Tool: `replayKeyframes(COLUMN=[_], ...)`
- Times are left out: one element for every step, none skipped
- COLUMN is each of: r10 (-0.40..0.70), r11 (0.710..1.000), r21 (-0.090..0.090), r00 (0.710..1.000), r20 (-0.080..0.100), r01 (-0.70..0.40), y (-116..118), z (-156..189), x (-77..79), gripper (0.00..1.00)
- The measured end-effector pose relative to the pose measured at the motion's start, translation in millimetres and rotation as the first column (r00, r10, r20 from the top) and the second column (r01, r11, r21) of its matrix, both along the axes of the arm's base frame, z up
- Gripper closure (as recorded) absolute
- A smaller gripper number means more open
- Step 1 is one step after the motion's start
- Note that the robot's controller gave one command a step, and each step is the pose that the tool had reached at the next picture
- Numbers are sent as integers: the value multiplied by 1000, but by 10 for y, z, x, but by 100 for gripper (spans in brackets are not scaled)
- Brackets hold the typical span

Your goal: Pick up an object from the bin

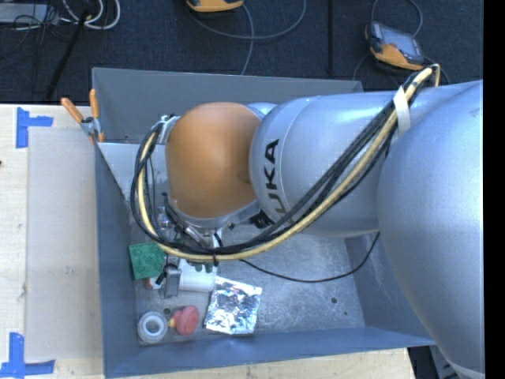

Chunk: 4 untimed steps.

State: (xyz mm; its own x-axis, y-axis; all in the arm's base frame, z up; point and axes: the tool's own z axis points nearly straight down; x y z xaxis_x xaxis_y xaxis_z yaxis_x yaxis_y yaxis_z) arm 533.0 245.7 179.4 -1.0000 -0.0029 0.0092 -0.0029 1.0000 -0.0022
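Camera view: your claw [170,278] hangs under the orange-capped wrist [209,160]; parted or closed, you cannot tell. Green block [144,260] sits just left of it, white piece [195,279] just right; foil [233,308], red lump [187,320] and tape roll [152,326] lie below.

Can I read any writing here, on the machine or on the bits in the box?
"UKA": black letters running sideways on the silver arm; the word's start is hidden.
Crumpled foil packet: any print is too small to read.
Green piece: no legible text.
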Motion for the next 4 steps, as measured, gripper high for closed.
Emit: replayKeyframes(r10=[-420, -422, -427, -434], r11=[908, 906, 904, 901], r21=[0, 0, 1, 2], r00=[908, 906, 904, 901], r20=[7, 6, 4, 2], r01=[420, 422, 427, 434], y=[2, -2, -7, -13], z=[-1107, -1105, -1104, -1104], x=[379, 384, 387, 390], gripper=[0, 0, 0, 0])
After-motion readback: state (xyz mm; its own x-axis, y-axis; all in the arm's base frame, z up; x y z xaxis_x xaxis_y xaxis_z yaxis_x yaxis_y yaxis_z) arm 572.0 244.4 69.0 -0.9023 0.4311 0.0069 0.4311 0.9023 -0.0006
